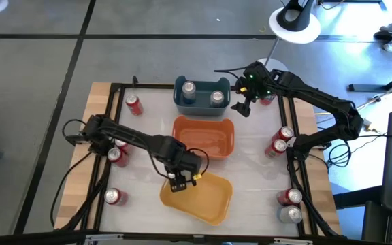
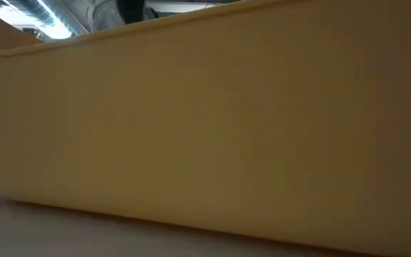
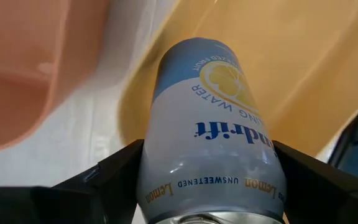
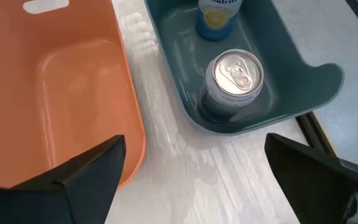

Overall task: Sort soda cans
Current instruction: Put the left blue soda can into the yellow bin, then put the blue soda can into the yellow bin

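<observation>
My left gripper [image 1: 180, 180] is shut on a pale can with a lemon label [image 3: 213, 124], over the far left corner of the yellow bin [image 1: 206, 201]. In the high view the gripper hides this can. My right gripper [image 1: 242, 107] is open and hovers by the right near corner of the blue bin [image 1: 182, 102]; its wrist view [image 4: 194, 168] shows bare table between its fingers. Two silver-topped cans [image 4: 232, 78] [image 4: 218, 14] stand upright in the blue bin. The orange bin [image 1: 220, 146] lies between the other two bins. My left gripper pinches the lemon can between its two fingers [image 3: 114, 177], on the can's side wall near the silver top end [image 3: 166, 193]. The can runs along the fingers, its base pointing away toward the yellow bin. It is lifted clear.
Red cans stand along the table's left side [image 1: 134, 103] [image 1: 118, 155] [image 1: 114, 197] and right side [image 1: 278, 145] [image 1: 290, 197]; a silver one [image 1: 291, 214] sits at the right near corner. A black frame rims the table. The yellow bin's wall [image 2: 205, 121] fills the low view.
</observation>
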